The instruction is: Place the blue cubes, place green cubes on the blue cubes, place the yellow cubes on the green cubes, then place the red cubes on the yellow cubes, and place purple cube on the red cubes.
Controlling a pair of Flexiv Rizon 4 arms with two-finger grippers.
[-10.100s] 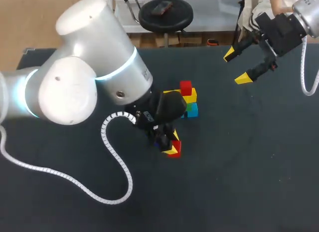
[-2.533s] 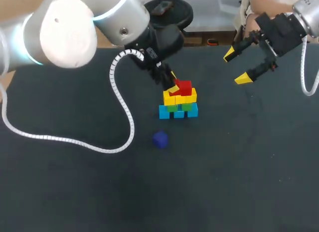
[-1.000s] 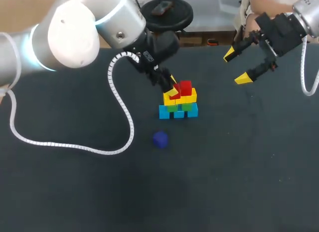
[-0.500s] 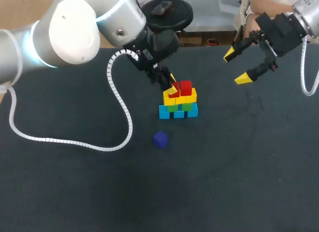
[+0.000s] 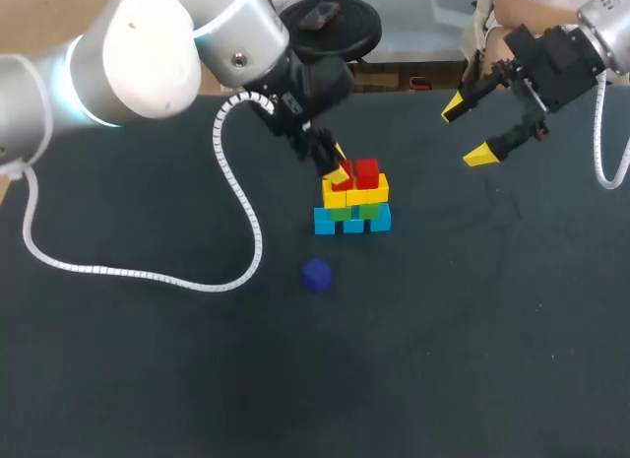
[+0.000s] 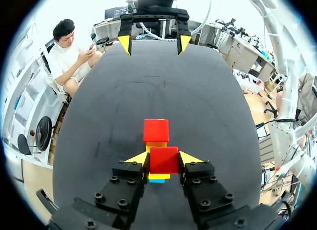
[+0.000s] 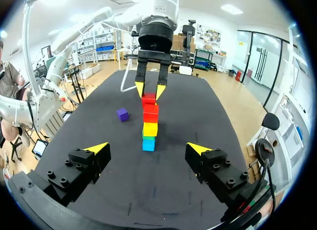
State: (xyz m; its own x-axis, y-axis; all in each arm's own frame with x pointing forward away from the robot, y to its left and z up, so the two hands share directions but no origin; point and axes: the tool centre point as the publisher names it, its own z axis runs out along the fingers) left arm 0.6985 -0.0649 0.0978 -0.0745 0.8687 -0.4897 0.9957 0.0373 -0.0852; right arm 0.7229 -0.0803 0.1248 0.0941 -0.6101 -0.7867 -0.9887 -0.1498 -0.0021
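The left tool (image 6: 163, 158) pinches a red cube (image 6: 163, 161) to seat it on the yellow cubes (image 5: 354, 194); the right tool (image 5: 467, 132) hangs spread, clear.

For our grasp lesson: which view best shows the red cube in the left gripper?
Left wrist view: the left gripper grips the red cube from both sides. Head view half hides it; right wrist view shows it small.
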